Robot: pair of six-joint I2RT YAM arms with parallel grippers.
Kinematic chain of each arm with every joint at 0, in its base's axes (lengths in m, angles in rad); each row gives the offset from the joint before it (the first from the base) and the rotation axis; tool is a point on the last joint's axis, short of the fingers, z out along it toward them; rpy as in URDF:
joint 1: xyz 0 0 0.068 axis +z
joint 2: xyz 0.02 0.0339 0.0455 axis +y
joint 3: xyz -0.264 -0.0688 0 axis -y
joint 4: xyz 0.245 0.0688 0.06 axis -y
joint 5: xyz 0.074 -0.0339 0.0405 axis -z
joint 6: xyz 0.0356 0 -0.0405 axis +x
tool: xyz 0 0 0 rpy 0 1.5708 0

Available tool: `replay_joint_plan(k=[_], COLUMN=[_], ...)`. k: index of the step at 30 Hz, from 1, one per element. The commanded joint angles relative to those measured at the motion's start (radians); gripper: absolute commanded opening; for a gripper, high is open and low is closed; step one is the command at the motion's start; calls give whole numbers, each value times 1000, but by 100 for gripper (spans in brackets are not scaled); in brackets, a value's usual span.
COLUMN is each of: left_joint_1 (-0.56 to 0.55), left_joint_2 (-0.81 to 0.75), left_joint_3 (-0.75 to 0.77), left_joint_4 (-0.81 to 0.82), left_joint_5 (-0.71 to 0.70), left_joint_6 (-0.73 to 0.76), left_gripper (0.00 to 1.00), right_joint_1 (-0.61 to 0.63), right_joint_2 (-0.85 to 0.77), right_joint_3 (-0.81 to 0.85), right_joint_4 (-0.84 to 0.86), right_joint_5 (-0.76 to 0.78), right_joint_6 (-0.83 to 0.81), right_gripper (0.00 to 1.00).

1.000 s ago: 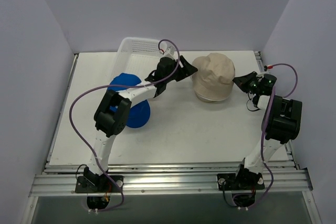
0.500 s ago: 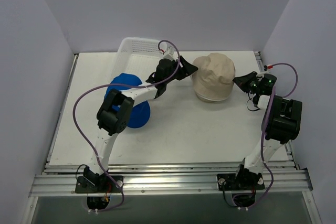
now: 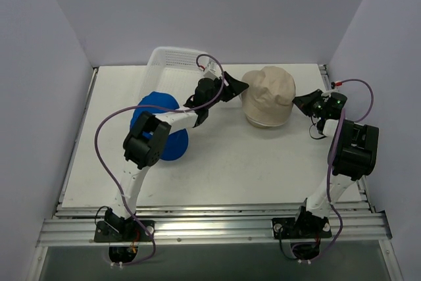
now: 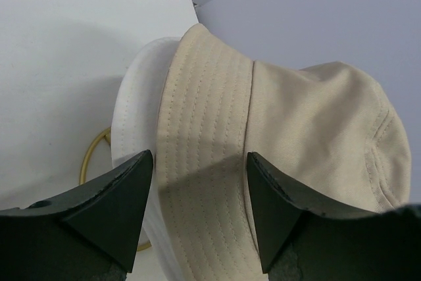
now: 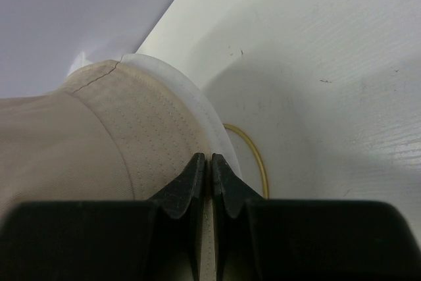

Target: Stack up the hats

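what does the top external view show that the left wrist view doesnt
Only the top external view shows the blue hat, the white mesh basket and the right gripper. Only the left wrist view shows a gold wire curving out from below the brim. Both show the beige hat and the left gripper, open at its brim.

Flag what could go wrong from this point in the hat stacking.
1. The open left gripper straddles the brim of the beige hat, with a white layer just beneath it; closing may pinch both.
2. A gold wire curves out from under the hat's edge; lifting could drag it along.
3. The right gripper is shut at the opposite brim; if it holds no fabric, the hat may lift lopsided.
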Motion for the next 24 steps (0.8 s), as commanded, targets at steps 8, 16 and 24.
replay_joint_plan(k=[8, 16, 24], left_joint_1=[-10, -10, -14], left_joint_2=[71, 66, 74], left_joint_3=[15, -20, -23], left_joint_4=[196, 205, 247], left_joint_5=[41, 24, 28], left_joint_6=[-84, -84, -92], left_gripper=[63, 69, 69], right_joint_1=[-6, -6, -6], right_joint_2=[-23, -23, -28], right_joint_3=[28, 27, 23], right_joint_4=[36, 42, 47], right_joint_5=[-24, -28, -31], right_joint_6=[-8, -5, -2], right_gripper=[0, 0, 0])
